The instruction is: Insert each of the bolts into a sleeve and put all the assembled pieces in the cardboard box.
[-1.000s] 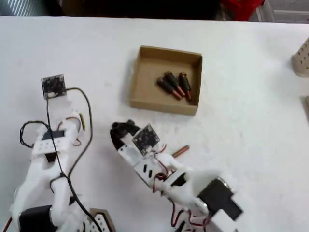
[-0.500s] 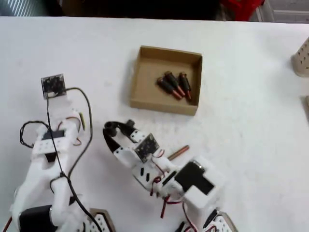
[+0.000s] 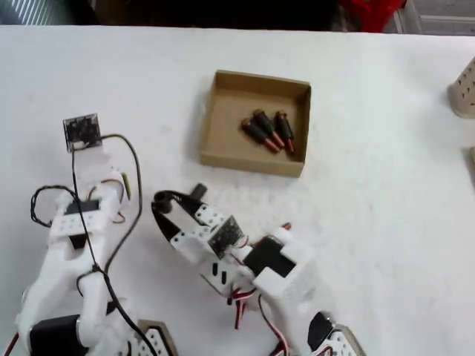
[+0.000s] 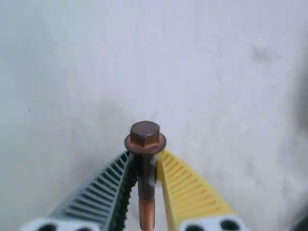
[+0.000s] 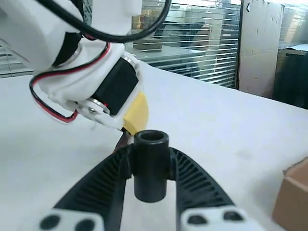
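My left gripper (image 4: 144, 159), with one grey and one yellow finger, is shut on the shank of a copper bolt (image 4: 145, 137) whose hex head points up. In the high view this gripper (image 3: 124, 185) sits at the left. Just to its right, my right gripper (image 3: 180, 199) has its black fingers shut on an upright black sleeve (image 5: 151, 163), also visible from above (image 3: 199, 191). The cardboard box (image 3: 223, 111) behind holds three assembled pieces (image 3: 267, 130). Only the tip of a loose bolt (image 3: 286, 225) peeks out from under the right arm.
The left arm's body (image 5: 82, 67) and yellow finger (image 5: 135, 109) are close ahead of the sleeve in the right wrist view. A box corner (image 5: 291, 197) lies off to one side. A pale stand (image 3: 464, 87) is at the table's right edge.
The right arm has swung left and folded back with the sleeve, bringing its gripper nearer the left arm and covering most of the loose bolt. The left arm has kept still.
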{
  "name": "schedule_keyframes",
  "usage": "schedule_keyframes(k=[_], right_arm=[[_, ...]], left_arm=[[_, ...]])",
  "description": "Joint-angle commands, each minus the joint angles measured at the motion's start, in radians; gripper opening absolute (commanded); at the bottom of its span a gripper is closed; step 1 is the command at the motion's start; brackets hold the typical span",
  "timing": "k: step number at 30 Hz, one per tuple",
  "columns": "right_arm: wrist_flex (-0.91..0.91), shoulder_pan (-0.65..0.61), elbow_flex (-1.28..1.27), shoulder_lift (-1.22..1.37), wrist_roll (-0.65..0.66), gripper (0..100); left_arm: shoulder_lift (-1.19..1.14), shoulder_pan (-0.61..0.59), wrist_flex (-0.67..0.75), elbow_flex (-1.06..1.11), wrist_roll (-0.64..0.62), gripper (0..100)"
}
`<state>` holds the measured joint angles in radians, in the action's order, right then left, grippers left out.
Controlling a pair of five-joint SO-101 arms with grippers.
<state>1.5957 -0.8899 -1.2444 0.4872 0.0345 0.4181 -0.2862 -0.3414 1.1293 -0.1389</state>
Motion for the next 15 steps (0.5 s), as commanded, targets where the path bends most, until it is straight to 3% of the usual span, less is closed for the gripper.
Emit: schedule_keyframes(k=[1,7,15], right_arm=[[-0.082,-0.008,0.038,-0.081,-0.021,1.5],[-0.295,-0.01,0.038,-0.208,-0.147,1.5],[-0.318,-0.004,0.081,-0.17,-0.155,1.5]], left_arm=[[0.042,-0.01,0.064,-0.009,-0.006,2],[0.042,-0.051,0.241,0.051,-0.008,2],[0.045,-0.047,0.402,0.087,-0.009,2]])
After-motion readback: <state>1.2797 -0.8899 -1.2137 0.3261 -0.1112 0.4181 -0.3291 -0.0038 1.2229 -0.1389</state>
